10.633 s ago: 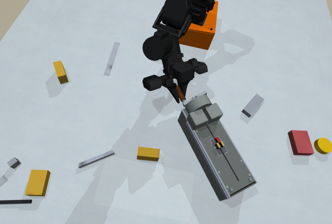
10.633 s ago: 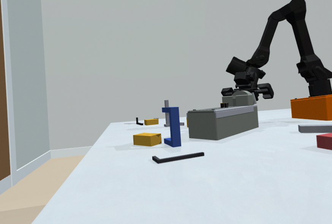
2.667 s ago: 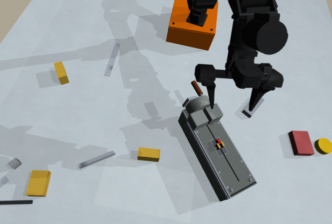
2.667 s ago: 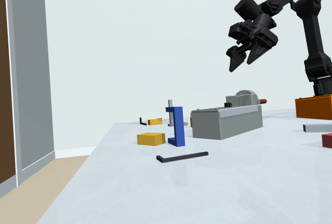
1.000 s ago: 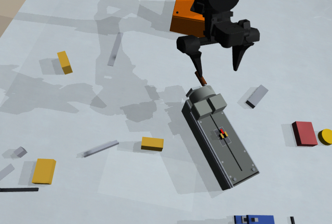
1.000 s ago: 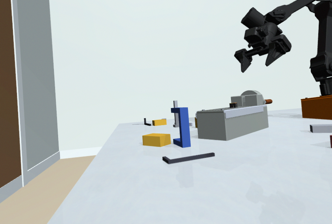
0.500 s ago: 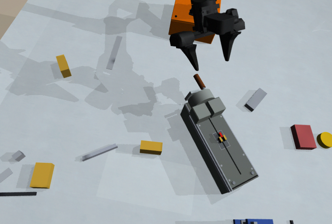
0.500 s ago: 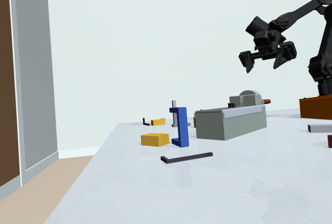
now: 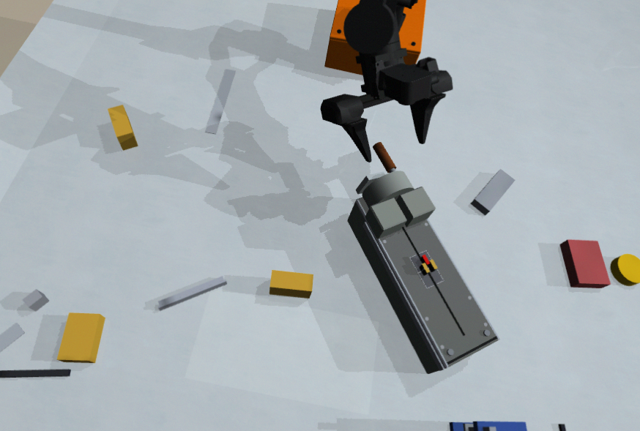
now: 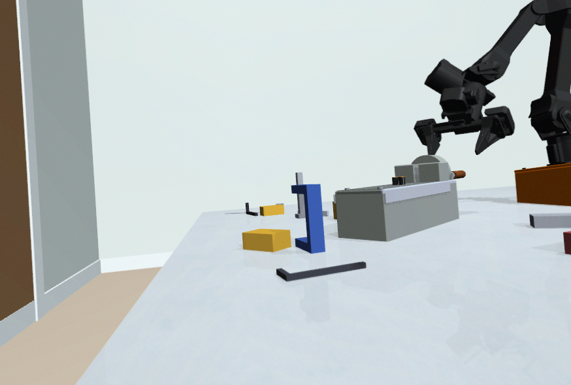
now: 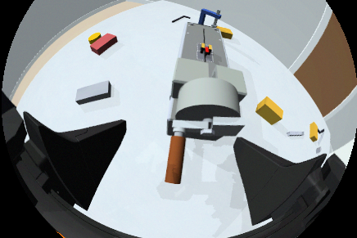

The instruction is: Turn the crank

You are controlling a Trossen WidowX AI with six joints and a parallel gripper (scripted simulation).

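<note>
The grey machine (image 9: 449, 312) (image 10: 392, 219) (image 11: 192, 42) lies on the table with a slot along its top. At its near end is a round grey crank drum (image 9: 388, 186) (image 10: 431, 161) (image 11: 208, 96) with a brown handle (image 9: 384, 156) (image 10: 458, 174) (image 11: 174, 159) sticking out. The red pointer (image 9: 425, 259) (image 11: 207, 51) sits by the brass marks (image 9: 429, 265), a little toward the crank end. My gripper (image 9: 394, 151) (image 10: 455, 152) (image 11: 182, 136) is open and empty. It hangs just above the handle, with one finger on each side and neither touching it.
The arm's orange base block (image 9: 413, 17) stands behind. A grey block (image 9: 493, 191), a red block (image 9: 586, 263) and a yellow disc (image 9: 626, 268) lie to the right. Yellow blocks (image 9: 291, 283) (image 9: 122, 126) lie to the left. A blue bracket (image 10: 311, 216) stands beyond the machine's far end.
</note>
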